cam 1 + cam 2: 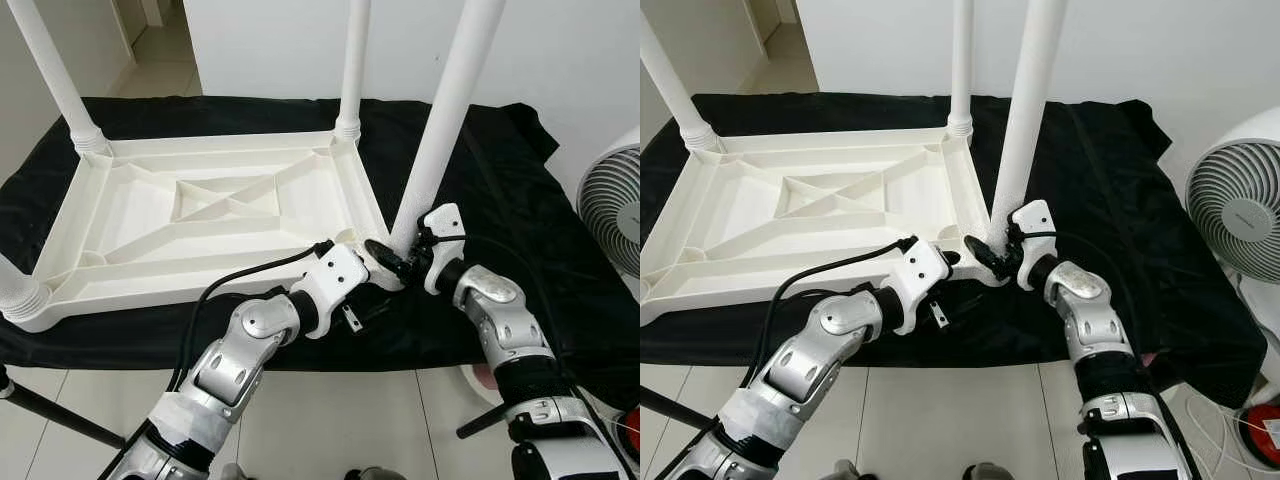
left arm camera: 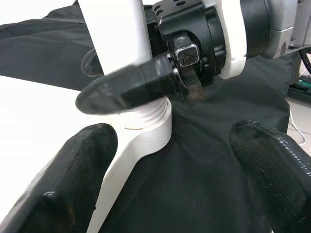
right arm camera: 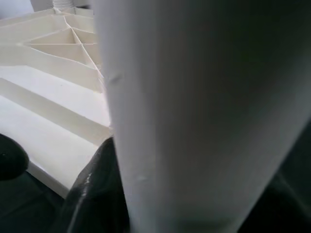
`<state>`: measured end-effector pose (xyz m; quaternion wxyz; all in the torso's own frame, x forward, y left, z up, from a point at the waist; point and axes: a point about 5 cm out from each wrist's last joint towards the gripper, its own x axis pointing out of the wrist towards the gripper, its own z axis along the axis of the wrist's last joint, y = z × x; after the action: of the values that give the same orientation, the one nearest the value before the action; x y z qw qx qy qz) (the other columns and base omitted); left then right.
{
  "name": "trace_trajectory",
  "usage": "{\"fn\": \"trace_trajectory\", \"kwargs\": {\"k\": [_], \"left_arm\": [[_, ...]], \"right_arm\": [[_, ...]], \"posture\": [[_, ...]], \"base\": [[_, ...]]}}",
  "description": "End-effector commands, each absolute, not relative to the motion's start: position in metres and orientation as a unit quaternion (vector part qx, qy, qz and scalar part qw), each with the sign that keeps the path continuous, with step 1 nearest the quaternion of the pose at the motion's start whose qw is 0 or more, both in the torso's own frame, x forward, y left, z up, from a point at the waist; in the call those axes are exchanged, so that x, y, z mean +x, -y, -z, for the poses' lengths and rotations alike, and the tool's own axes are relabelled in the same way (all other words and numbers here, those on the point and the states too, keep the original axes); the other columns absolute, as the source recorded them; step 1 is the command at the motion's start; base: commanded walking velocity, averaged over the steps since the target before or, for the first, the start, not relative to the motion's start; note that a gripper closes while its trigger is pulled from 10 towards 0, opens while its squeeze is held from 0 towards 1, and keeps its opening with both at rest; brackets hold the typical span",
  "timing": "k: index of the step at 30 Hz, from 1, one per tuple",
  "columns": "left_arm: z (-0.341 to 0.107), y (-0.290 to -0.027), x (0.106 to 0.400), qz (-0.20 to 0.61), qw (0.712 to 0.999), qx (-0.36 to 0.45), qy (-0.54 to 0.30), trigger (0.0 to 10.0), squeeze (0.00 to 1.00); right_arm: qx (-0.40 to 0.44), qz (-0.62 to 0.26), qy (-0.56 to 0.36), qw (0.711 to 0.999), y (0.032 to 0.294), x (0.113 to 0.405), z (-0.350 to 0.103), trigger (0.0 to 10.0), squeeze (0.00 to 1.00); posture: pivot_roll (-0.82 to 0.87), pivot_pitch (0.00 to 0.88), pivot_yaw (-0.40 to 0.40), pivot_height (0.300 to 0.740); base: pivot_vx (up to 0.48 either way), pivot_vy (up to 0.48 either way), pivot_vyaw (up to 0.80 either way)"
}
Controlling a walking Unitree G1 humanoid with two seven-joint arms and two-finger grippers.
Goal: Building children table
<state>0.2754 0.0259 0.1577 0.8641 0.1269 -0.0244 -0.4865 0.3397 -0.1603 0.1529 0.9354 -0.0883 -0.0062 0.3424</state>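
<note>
Four white legs rise from the upturned ribbed tabletop (image 1: 210, 215); right hand (image 1: 398, 262) clamps the near leg (image 1: 440, 130); left hand (image 2: 165, 170) spread apart

No text, label, brand, number or sign can be read anywhere in these pictures; the fan (image 1: 1238, 212) at the right edge carries a hub badge too small to read.
</note>
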Motion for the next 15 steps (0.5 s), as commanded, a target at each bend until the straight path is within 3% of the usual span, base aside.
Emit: {"fn": "trace_trajectory", "kwargs": {"k": [1, 6, 7, 8, 9, 15], "left_arm": [[-0.157, -0.026, 0.274, 0.494, 0.86, 0.127, 0.02, 10.0, 0.0], [-0.157, -0.025, 0.274, 0.495, 0.859, 0.128, 0.021, 10.0, 0.0], [-0.157, -0.025, 0.274, 0.494, 0.86, 0.128, 0.021, 10.0, 0.0], [-0.157, -0.025, 0.275, 0.493, 0.86, 0.127, 0.022, 10.0, 0.0], [-0.157, -0.025, 0.275, 0.492, 0.861, 0.126, 0.021, 10.0, 0.0], [-0.155, -0.025, 0.272, 0.495, 0.86, 0.125, 0.018, 10.0, 0.0]], "right_arm": [[-0.083, -0.357, -0.017, 0.93, 0.156, 0.338, -0.141, 0.0, 0.0], [-0.063, -0.323, -0.021, 0.944, 0.16, 0.337, -0.137, 0.0, 0.0], [-0.06, -0.302, -0.024, 0.951, 0.162, 0.337, -0.135, 4.9, 0.0], [-0.057, -0.288, -0.027, 0.956, 0.162, 0.336, -0.134, 9.1, 0.0], [-0.055, -0.272, -0.028, 0.96, 0.16, 0.335, -0.132, 10.0, 0.0], [-0.03, -0.196, -0.039, 0.979, 0.156, 0.33, -0.129, 10.0, 0.0]], "posture": [[-0.12, 0.059, 0.019, 0.74], [-0.12, 0.062, 0.01, 0.74], [-0.12, 0.062, 0.01, 0.74], [-0.12, 0.062, 0.01, 0.74], [-0.12, 0.062, 0.01, 0.74], [-0.12, 0.073, 0.015, 0.74]], "base": [[0.0, 0.0, 0.0], [0.0, 0.0, 0.0], [0.0, 0.0, 0.0], [0.0, 0.0, 0.0], [0.0, 0.0, 0.0], [0.0, 0.0, 0.0]]}}
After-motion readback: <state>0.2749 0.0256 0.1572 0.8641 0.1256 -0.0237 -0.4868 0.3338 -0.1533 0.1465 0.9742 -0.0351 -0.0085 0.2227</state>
